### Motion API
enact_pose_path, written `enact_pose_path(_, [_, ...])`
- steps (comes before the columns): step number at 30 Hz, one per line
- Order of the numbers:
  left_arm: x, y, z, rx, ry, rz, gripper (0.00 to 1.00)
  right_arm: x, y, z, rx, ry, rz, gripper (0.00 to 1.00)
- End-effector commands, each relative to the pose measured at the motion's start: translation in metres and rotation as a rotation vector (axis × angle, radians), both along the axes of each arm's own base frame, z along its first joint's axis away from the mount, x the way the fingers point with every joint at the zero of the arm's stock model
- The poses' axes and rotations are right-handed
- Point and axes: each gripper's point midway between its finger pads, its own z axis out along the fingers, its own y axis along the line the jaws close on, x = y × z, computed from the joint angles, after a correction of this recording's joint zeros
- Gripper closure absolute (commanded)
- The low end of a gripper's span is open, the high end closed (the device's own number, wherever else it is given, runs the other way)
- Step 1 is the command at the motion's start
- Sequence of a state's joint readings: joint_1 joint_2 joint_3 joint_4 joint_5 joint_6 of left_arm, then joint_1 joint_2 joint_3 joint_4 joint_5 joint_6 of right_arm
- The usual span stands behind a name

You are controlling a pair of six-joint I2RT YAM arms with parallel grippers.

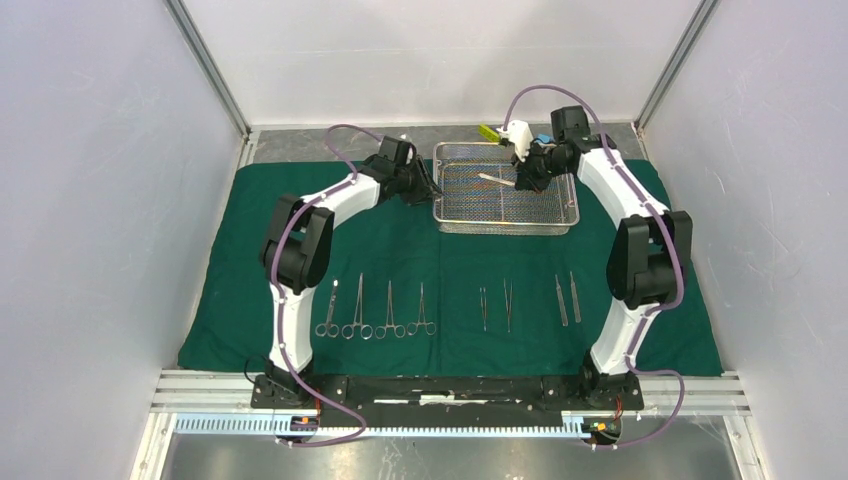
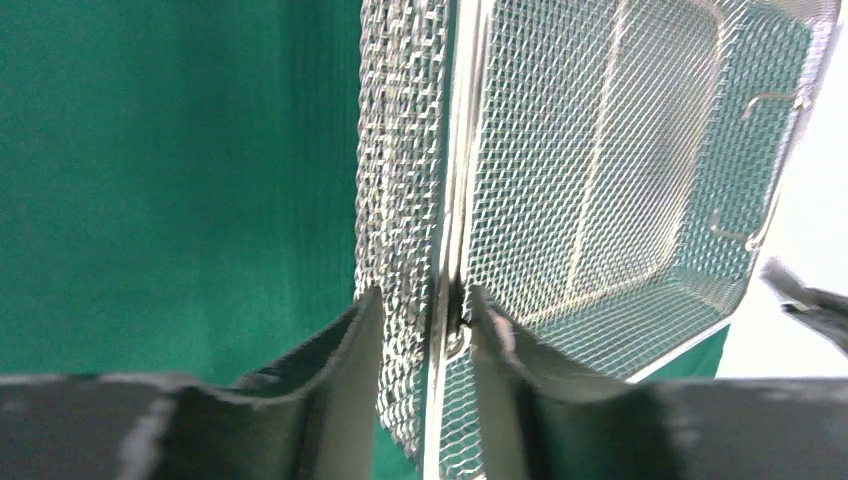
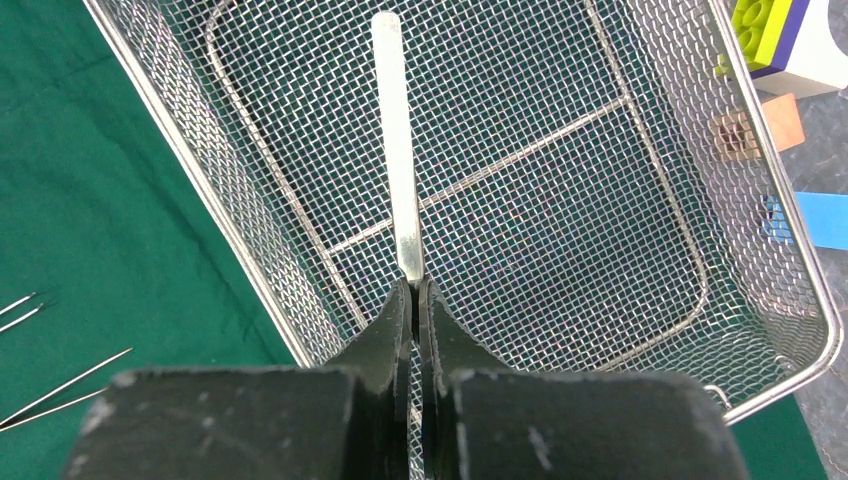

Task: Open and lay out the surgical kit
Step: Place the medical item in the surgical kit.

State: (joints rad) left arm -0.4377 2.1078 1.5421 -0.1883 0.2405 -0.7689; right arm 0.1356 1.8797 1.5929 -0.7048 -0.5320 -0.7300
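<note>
Quick headcount: one dark green cloth (image 1: pixel 250 250), one wire-mesh tray (image 1: pixel 505 226), and that's it for the big stuff. Ring-handled clamps, I count four: one (image 1: pixel 328 312), two (image 1: pixel 357 308), three (image 1: pixel 390 310), four (image 1: pixel 422 310). Tweezers on the cloth, two, plus two slim scalpel-like handles. Then one more slim steel piece (image 3: pixel 397 150) up at the tray, probably a third pair of tweezers, but it's too plain to tell, so nine instruments in all. Small blocks: three, one yellow-green (image 3: pixel 760 28), one brown (image 3: pixel 750 128), one blue (image 3: pixel 815 220). Two arms, so one left gripper (image 2: pixel 420 300) and one right gripper (image 3: pixel 412 290).
</note>
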Motion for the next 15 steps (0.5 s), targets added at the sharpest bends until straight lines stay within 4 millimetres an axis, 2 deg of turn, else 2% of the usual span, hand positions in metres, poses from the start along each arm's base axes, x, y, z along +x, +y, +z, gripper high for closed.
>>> enact_pose_path(1, [-0.02, 0.002, 0.019, 0.048, -0.037, -0.075, 0.49, -0.007, 0.01, 0.037, 0.028, -0.08, 0.052, 1.0])
enact_pose_path(4, [-0.007, 0.017, 0.056, 0.081, -0.164, -0.103, 0.37, -0.015, 0.015, 0.042, 0.02, -0.122, 0.076, 1.0])
enact_pose_path(9, [-0.001, 0.039, 0.124, 0.076, -0.386, -0.149, 0.26, -0.038, 0.032, 0.055, 0.008, -0.205, 0.128, 1.0])
enact_pose_path(12, [-0.015, 0.039, 0.164, 0.021, -0.525, -0.271, 0.22, -0.057, 0.045, 0.065, -0.008, -0.27, 0.175, 1.0])
enact_pose_path(15, [-0.056, 0.026, 0.198, -0.069, -0.641, -0.499, 0.19, -0.076, 0.055, 0.08, -0.007, -0.368, 0.211, 1.0])
